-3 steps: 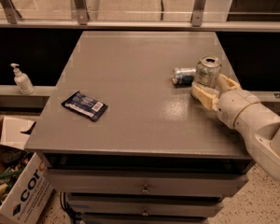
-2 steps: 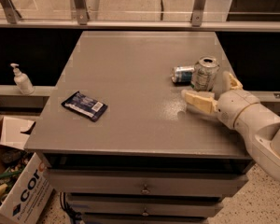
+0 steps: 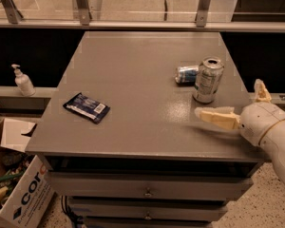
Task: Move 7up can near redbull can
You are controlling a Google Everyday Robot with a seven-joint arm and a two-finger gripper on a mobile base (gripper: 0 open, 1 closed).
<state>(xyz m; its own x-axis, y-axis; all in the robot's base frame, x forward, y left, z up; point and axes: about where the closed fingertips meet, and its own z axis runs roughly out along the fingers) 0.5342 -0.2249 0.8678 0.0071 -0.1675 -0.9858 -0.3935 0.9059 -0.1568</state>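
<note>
Apparently the placing is done: 7up can (image 3: 208, 80) stands upright near the bench (image 3: 133, 56) right edge, just beside the toppled redbull can (image 3: 186, 73). Gripper (image 3: 228, 98) hovers at the near-right corner, jaws wide apart, empty. Next: retreat without clipping either can.

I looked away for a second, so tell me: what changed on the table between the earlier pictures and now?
The tool backed away from the soda can toward the near right corner of the table. It is open, clear of the can and holding nothing. The soda can stayed upright beside the slim can, which lies on its side. The blue packet did not move.
</note>
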